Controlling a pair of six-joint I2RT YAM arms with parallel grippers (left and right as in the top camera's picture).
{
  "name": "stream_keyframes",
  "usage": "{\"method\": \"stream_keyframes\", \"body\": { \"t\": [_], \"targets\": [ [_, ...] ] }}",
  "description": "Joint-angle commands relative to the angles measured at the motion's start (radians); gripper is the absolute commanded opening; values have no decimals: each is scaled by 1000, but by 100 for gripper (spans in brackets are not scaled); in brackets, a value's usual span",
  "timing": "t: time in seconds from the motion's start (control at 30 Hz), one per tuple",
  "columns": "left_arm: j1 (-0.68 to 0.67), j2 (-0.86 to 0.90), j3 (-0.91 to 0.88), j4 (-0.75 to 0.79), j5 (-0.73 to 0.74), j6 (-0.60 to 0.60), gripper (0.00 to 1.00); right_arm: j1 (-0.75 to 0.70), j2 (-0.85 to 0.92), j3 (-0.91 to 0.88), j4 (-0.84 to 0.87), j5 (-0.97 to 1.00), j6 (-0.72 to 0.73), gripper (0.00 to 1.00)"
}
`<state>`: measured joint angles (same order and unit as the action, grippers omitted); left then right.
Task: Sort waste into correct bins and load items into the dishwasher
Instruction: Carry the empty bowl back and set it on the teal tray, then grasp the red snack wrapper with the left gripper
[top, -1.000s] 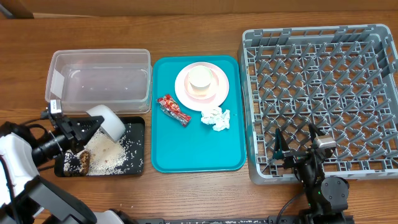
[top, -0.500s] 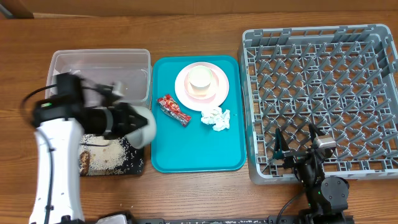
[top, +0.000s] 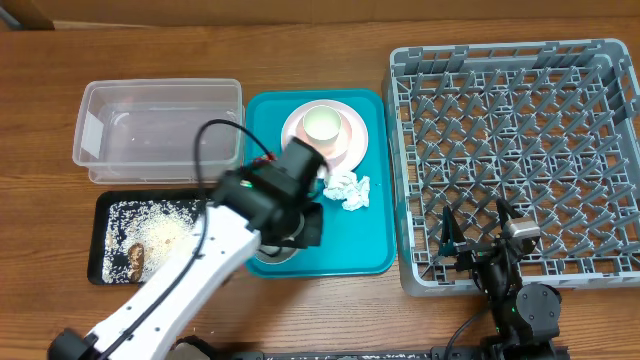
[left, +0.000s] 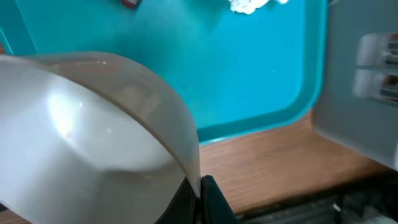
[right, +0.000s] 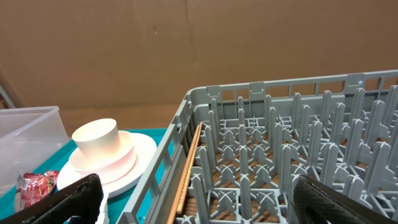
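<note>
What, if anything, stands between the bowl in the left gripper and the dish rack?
Only bare teal tray lies between the bowl and the rack; the napkin sits further back, off that line. The open right gripper sits at the rack's front-left corner, so that spot is occupied.

— Anything there you can read?
— No, you have no legible text here. The wrapper carries print, but it is too small and blurred for you to make out a word.
</note>
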<state>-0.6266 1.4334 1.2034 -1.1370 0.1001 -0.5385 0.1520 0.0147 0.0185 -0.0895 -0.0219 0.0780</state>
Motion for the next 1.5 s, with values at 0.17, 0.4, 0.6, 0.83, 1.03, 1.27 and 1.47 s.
{"method": "stream_keyframes", "body": {
  "t": [0.17,0.4,0.6,0.83,1.03,1.27,1.47],
  "targets": [
    [-83,163,16,28,-145,-117,4,4,-12,-11,8,3,2,100],
    [-81,270,16,72,-152,-118,4,4,-12,-11,8,3,2,100],
    [-81,299,16,69,-152,-117,13,4,-12,-11,8,3,2,100],
    [-79,299,25,75,-153,-117,22,4,-12,-11,8,3,2,100],
    [-23,299,125,60,-157,-111,22,4,-12,-11,8,3,2,100],
    [142,299,192,122,-156,-142,34,4,-12,-11,8,3,2,100],
    [216,301,153,175,-156,-214,45,4,-12,-11,8,3,2,100]
  ]
}}
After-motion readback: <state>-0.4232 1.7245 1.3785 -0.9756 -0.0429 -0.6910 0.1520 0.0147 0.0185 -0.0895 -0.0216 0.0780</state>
